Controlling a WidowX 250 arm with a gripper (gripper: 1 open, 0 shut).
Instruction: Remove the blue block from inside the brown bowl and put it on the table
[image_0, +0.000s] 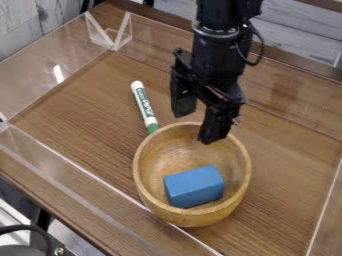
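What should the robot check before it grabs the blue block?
1. Gripper open: ok, its fingers are apart.
2. Blue block inside the brown bowl: ok.
3. Gripper lined up over the block: not ok, it's by the bowl's far side.
4. Marker out of the bowl: ok, it lies on the table.
5. Fingers clear of the bowl's rim: cannot tell from this view.
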